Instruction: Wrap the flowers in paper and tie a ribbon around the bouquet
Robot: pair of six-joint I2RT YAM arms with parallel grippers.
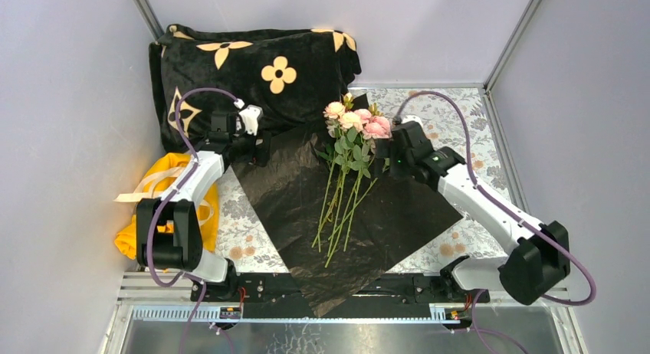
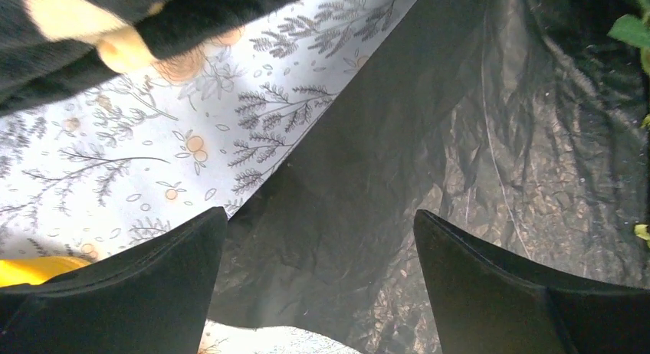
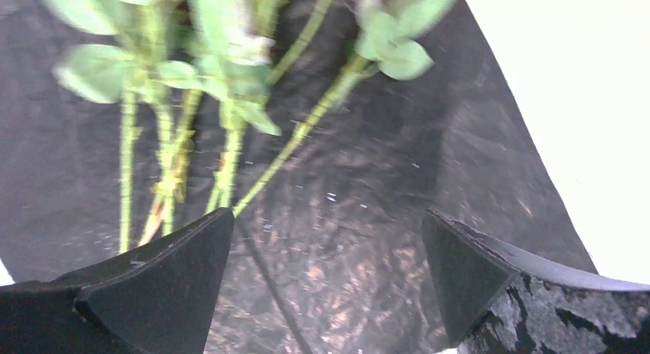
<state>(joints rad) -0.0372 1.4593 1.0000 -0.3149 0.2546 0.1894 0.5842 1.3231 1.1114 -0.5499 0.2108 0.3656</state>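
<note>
The flowers (image 1: pixel 356 122) lie loose on the flat paper (image 1: pixel 398 208), pink heads at the far end and green stems (image 3: pixel 230 151) pointing toward the arms. No wrapped bouquet is in view. My left gripper (image 1: pixel 258 149) hovers open over the paper's left corner (image 2: pixel 345 178), nothing between its fingers. Just right of the leafy stems, my right gripper (image 1: pixel 383 151) stands open and empty above the paper (image 3: pixel 360 216). The cream ribbon (image 1: pixel 132 195) lies on a yellow cloth at the far left, away from both grippers.
A black plush blanket with tan flower marks (image 1: pixel 260 70) is piled at the back left, touching the paper's far corner. The yellow cloth (image 1: pixel 130 243) lies beside the left arm. A leaf-patterned tablecloth (image 1: pixel 460 116) covers the table, with grey walls on three sides.
</note>
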